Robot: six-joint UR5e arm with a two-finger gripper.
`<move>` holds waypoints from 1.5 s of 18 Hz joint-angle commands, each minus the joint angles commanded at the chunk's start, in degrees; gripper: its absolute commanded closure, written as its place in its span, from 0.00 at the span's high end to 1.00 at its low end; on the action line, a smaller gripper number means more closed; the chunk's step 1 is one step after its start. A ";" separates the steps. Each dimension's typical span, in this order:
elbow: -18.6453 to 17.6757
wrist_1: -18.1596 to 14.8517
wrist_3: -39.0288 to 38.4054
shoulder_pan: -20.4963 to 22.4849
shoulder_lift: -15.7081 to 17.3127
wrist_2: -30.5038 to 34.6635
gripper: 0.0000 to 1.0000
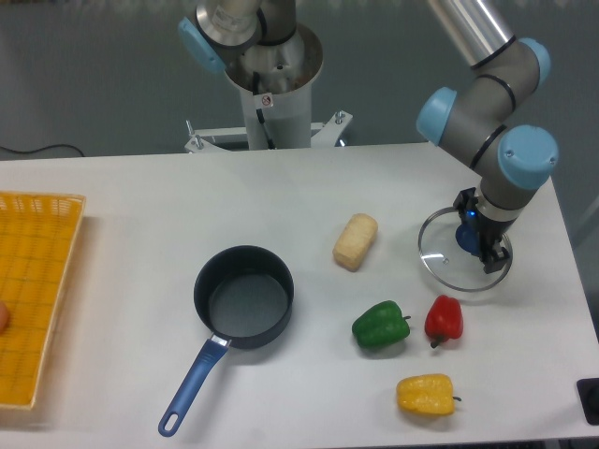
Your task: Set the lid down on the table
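Lid low over the right side of the table, knob pinched in the gripper.

The gripper (479, 238) pinches the blue knob of the lid (447, 262), which sits at or just above the table (140, 196); contact cannot be told. Letting go early would likely drop the glass with a knock, and a slide forward could bump the red pepper (444, 318) just beside its near rim. The table's right edge is near. Open room lies to the left, toward the bread roll (355, 241), and behind.
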 joint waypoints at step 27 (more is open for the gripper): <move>0.09 2.72 0.00 0.00 -2.20 0.00 0.36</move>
